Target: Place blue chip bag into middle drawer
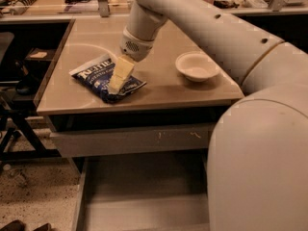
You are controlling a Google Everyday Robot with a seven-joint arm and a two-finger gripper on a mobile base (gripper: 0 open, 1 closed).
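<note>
The blue chip bag (98, 77) lies flat on the tan tabletop (159, 88), left of centre, white lettering up. My gripper (117, 84) reaches down from the white arm onto the bag's right half, its pale fingers (121, 72) against the bag. The middle drawer (144, 196) is pulled open below the table, grey with a plain bare floor; my arm hides its right part.
A white bowl (197, 66) stands on the table to the right of the bag. A grey drawer with a pale-scratched front (132, 139) is closed just under the tabletop. Dark stands and cables sit at the left; a cluttered bench runs along the back.
</note>
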